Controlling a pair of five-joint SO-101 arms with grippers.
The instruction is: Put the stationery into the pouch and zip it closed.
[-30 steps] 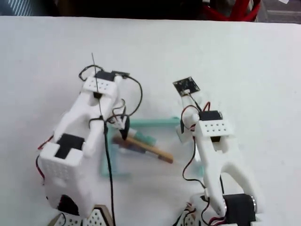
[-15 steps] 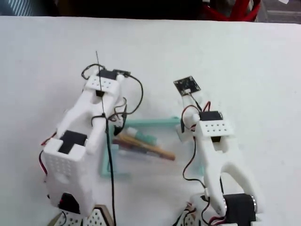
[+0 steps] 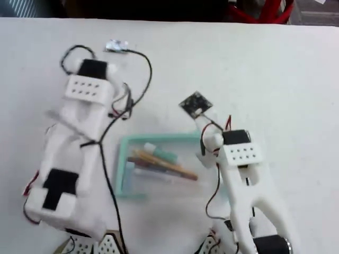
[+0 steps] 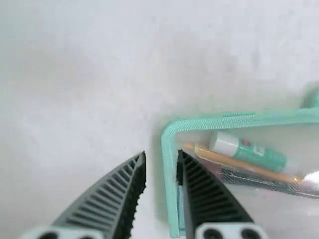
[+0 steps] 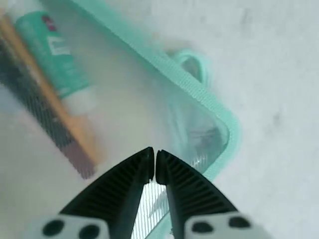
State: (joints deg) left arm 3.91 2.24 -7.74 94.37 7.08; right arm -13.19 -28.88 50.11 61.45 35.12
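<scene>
— What's the pouch (image 3: 159, 138) made of?
— Clear film with a mint woven zip edge, rounded corners and one loop tab (image 5: 192, 62). It lies flat on the white table (image 3: 275, 69) between the arms.
— Inside?
— One glue stick (image 4: 247, 149), one wooden pencil (image 4: 239, 167), one dark meshy item (image 4: 254, 177).
— Grippers?
— Left gripper (image 4: 160, 162): ribbed fingers slightly parted, empty, by the pouch's left corner. Right gripper (image 5: 154, 155): tips pressed together over its right end.

The white plastic left arm (image 3: 74, 132) stretches up the left side of the frame, and its black ribbed left gripper (image 4: 160, 158) has jaws narrowly parted. The white right arm (image 3: 244, 177) stands at lower right, its black ribbed right gripper (image 5: 154, 154) pinched together.
</scene>
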